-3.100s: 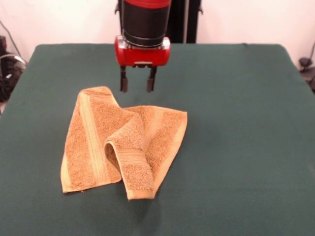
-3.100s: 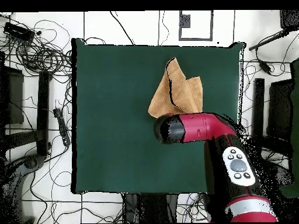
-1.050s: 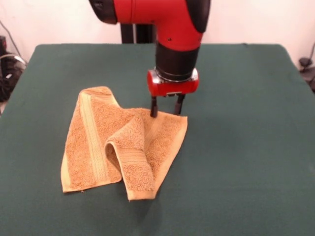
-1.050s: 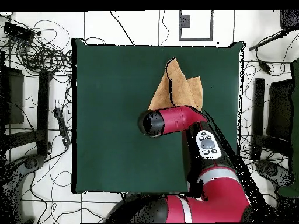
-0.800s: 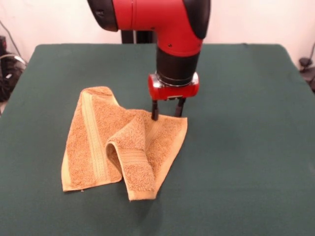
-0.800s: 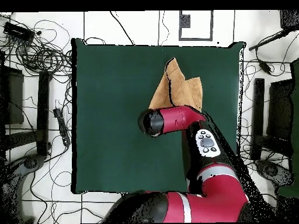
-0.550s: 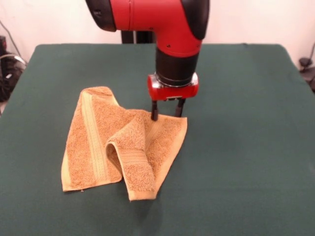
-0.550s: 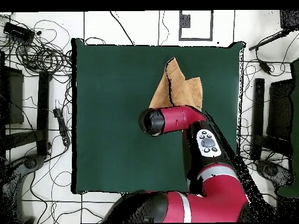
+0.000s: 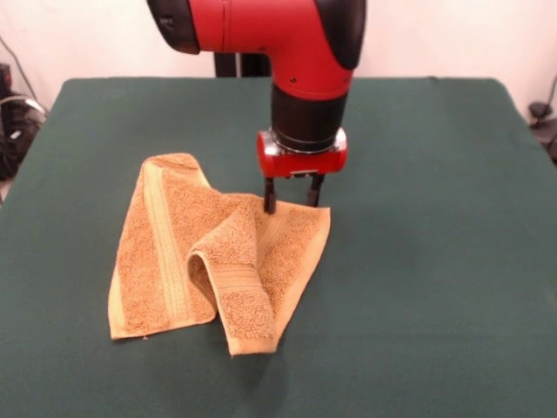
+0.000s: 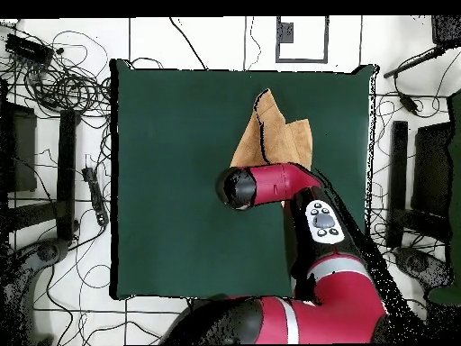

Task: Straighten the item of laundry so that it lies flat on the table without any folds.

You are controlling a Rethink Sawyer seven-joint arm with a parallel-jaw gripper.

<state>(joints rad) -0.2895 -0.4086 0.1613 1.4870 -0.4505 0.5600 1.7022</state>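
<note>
Dark green felt-like cloth covers the table [image 9: 435, 261], which fills the front view under a pale wall. Above it the red and black arm [image 9: 296, 52] comes down, and its gripper [image 9: 290, 199] hangs with its two dark fingers [image 9: 270, 197] apart, their tips at the far right corner of the towel [image 9: 209, 257], at or just above the cloth; contact cannot be told. That golden-orange terry towel lies left of the table's middle in the front view, rumpled rather than flat: its left part lies spread with a woven flat band running near to far, while the middle is folded over into a raised loop that ends in a flap pointing toward the near edge. A small speck at the near left corner may be a tag. From overhead the arm's wrist [image 10: 236, 187] covers the towel's [image 10: 275, 140] lower part. Cables [image 10: 54, 81] sprawl over the floor to the table's [image 10: 180, 135] left.
</note>
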